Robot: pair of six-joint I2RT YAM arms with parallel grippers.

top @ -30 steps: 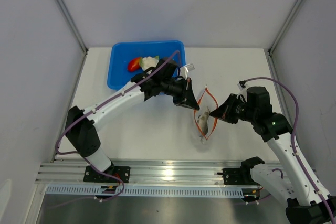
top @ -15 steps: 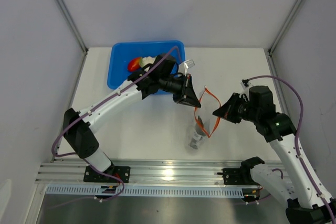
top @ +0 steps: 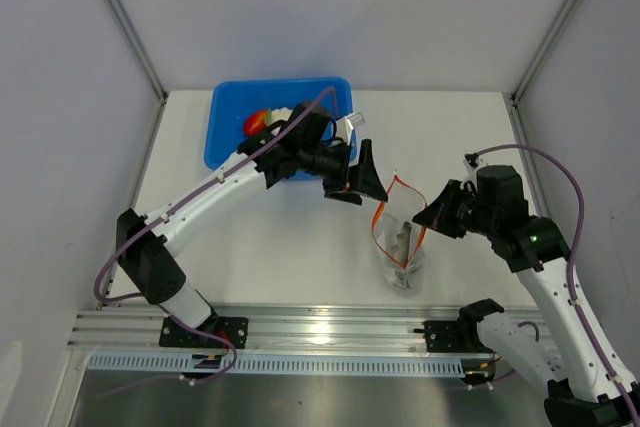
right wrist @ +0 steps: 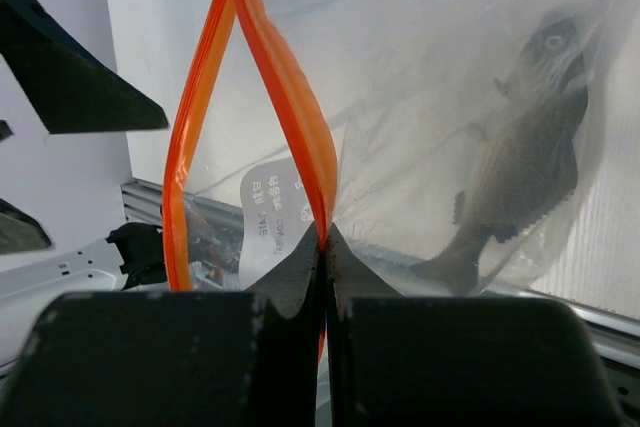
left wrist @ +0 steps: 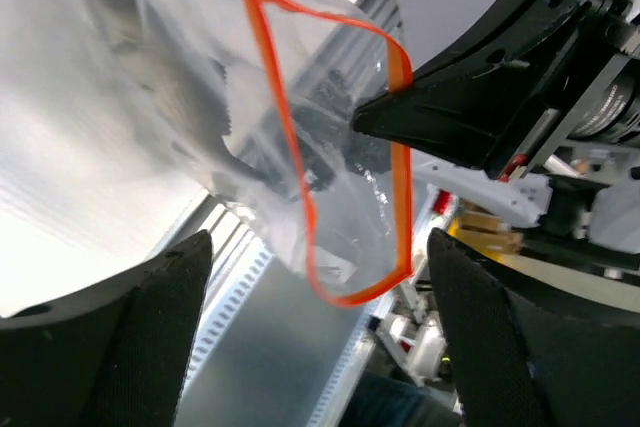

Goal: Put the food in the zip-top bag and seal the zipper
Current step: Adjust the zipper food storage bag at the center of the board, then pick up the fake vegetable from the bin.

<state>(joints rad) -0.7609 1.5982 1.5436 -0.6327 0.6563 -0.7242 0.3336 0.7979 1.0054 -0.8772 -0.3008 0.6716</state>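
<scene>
Step in hand, as judged: loading the remaining food, one piece at a time.

Right tool: pressed together on the zipper, pinching one point of the strip. Left tool: spread wide, holding nothing, just beside the bag's mouth.

Recommendation: the right tool should hold its pinch firm and keep the mouth turned toward the left arm. Held at one point only, the strip forms a narrow loop. Each piece should therefore go in along the loop's length and be released well inside. The left tool should take pieces singly from the blue tub at the far-left corner of the surface, where the red pepper and cauliflower lie.

Condition of the zip-top bag: clear, crinkled, unsealed. It hangs from the right tool toward the near edge, right of the middle. A dark grey fish lies inside. Whether its bottom rests on the surface cannot be told.
</scene>
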